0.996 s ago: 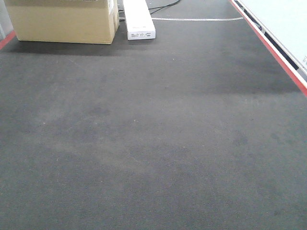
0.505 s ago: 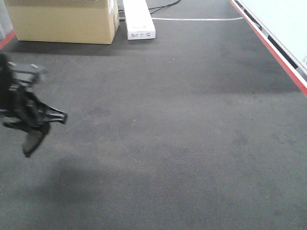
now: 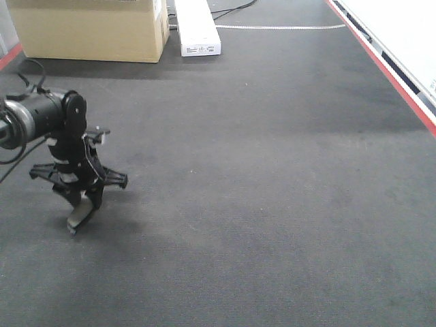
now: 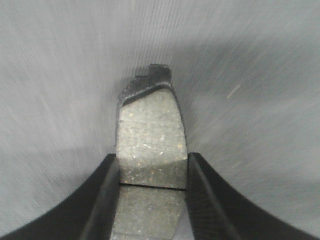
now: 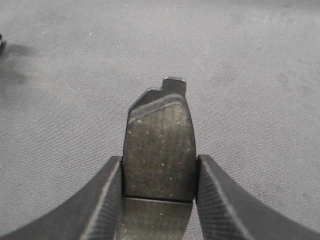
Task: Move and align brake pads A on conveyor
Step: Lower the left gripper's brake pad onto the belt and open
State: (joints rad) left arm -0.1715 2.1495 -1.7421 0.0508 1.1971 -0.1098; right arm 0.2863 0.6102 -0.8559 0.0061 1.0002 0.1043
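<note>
Grey friction material on a stiff backing: I judge each pad rigid, dense and a little slippery, best held across its long sides. The left gripper is clamped so on one brake pad, low over the conveyor at the near left; contact I cannot tell. The right gripper grips a second brake pad likewise. A cardboard box and a white box stand far; the red edge strip bounds the right. Between them there is wide room.
</note>
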